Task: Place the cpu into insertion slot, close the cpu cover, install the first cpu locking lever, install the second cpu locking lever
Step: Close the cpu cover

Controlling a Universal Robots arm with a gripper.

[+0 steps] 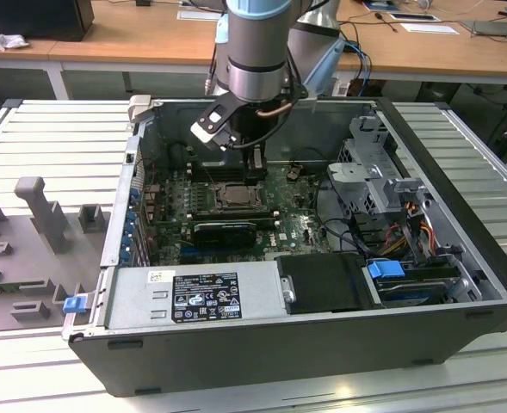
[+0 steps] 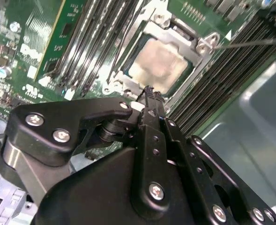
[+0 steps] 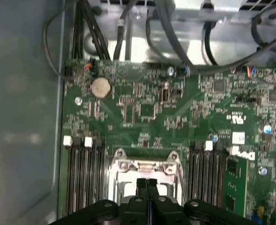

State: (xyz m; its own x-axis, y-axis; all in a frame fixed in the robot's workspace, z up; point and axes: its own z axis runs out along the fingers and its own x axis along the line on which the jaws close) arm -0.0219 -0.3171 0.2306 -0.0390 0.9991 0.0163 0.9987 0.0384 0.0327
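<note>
Gripping state: gripper (image 2: 149, 93) fingers pressed together, nothing between them.
Gripper position: tip at one edge of the socket frame, low over the motherboard (image 3: 147, 112).
Chip: cpu (image 2: 159, 63) lies flat in the insertion slot (image 1: 234, 198), pale face up.
Cover: cpu cover (image 2: 175, 33) looks to be down around the chip's rim.
Lever: thin locking lever (image 2: 250, 43) juts out over the memory slots (image 2: 212, 93); latched or not, cannot tell.
Handling (judgement): chip light, stiff, fragile underneath, so hold by the edges only. Lever is springy wire; push near its free end.
</note>
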